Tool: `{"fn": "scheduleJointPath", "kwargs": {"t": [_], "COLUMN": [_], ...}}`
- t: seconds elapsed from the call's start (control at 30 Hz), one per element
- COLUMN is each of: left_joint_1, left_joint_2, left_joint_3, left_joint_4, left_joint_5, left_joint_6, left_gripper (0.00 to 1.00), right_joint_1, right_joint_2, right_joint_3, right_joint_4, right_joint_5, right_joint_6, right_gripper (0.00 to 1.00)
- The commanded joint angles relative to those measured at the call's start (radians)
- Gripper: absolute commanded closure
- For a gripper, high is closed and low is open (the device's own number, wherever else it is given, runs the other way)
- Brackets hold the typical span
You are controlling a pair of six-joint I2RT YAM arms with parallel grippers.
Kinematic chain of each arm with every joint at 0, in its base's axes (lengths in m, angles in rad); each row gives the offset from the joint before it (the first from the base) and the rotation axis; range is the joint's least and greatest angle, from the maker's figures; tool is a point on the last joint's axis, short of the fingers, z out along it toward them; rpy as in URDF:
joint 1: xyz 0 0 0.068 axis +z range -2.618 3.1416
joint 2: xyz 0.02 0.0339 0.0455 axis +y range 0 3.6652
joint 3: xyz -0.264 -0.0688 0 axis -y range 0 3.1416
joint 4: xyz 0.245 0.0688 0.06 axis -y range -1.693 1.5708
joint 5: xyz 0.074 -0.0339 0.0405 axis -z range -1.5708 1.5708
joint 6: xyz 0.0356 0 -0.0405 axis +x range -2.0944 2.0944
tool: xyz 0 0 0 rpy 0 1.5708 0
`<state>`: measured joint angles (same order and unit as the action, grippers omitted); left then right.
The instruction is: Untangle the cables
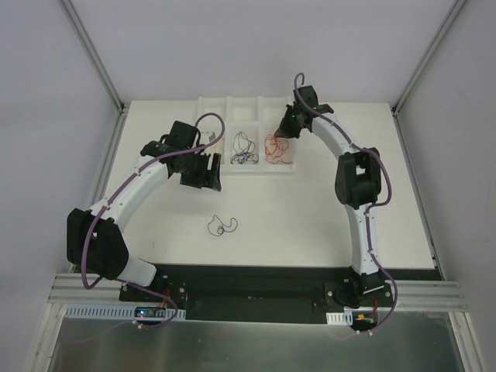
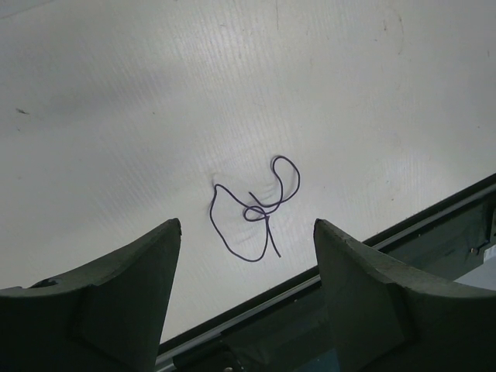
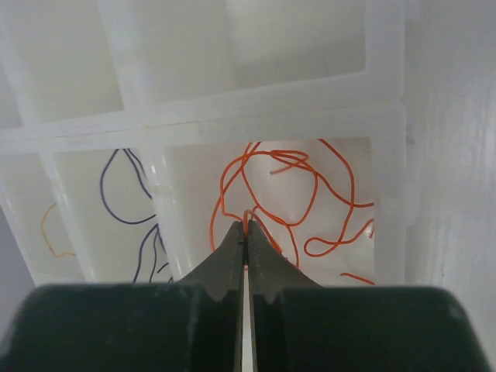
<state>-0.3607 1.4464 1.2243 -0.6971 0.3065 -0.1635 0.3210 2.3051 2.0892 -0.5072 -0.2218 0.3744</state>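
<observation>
A loose dark blue-purple wire point(image 1: 222, 225) lies curled on the white table and also shows in the left wrist view point(image 2: 256, 209). My left gripper point(image 1: 208, 172) is open and empty, held well above the table by the tray's left end; in its own view point(image 2: 246, 222) the wire shows between the fingers point(image 2: 139, 287), far below. My right gripper point(image 1: 280, 136) is over the tray's right compartment. In its own view point(image 3: 246, 225) it is shut on a red-orange wire point(image 3: 310, 194), which loops in that compartment point(image 1: 279, 149).
A white compartment tray point(image 1: 232, 105) stands at the back centre; its dividing wall also shows in the right wrist view point(image 3: 256, 116). Its middle compartment holds dark blue wires point(image 1: 244, 149) point(image 3: 124, 194). A pale tan wire point(image 3: 50, 232) lies in the left compartment. A black rail point(image 2: 434, 225) runs along the table's near edge.
</observation>
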Motion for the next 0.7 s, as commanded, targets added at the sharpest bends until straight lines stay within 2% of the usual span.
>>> {"fn": "scheduleJointPath", "kwargs": {"t": [0.0, 0.17, 0.23, 0.33, 0.47, 0.53, 0.67], "left_joint_1": [-0.007, -0.007, -0.007, -0.007, -0.007, -0.007, -0.007], "left_joint_2": [-0.026, -0.070, -0.078, -0.069, -0.070, -0.086, -0.104], "left_joint_3": [0.006, -0.058, -0.063, -0.048, -0.052, -0.084, -0.158], "left_joint_4": [-0.021, -0.022, -0.021, -0.021, -0.018, -0.002, 0.015], "left_joint_5": [0.025, 0.069, 0.071, 0.077, 0.069, 0.066, 0.030], "left_joint_6": [-0.016, -0.071, -0.090, -0.110, -0.166, -0.192, -0.234], "left_gripper": [0.31, 0.31, 0.31, 0.31, 0.30, 0.29, 0.29], "right_joint_1": [0.030, 0.029, 0.027, 0.030, 0.026, 0.027, 0.027], "right_joint_2": [0.031, 0.079, 0.091, 0.064, 0.004, -0.036, -0.105], "right_joint_3": [0.078, 0.103, 0.141, 0.155, 0.158, 0.141, 0.123], "right_joint_4": [-0.034, -0.076, -0.137, -0.180, -0.247, -0.264, -0.362], "right_joint_5": [0.018, 0.093, 0.091, 0.073, 0.033, 0.007, 0.019], "right_joint_6": [0.021, 0.003, -0.014, -0.040, -0.046, -0.055, -0.101], "right_gripper": [1.00, 0.99, 0.95, 0.81, 0.55, 0.45, 0.35]}}
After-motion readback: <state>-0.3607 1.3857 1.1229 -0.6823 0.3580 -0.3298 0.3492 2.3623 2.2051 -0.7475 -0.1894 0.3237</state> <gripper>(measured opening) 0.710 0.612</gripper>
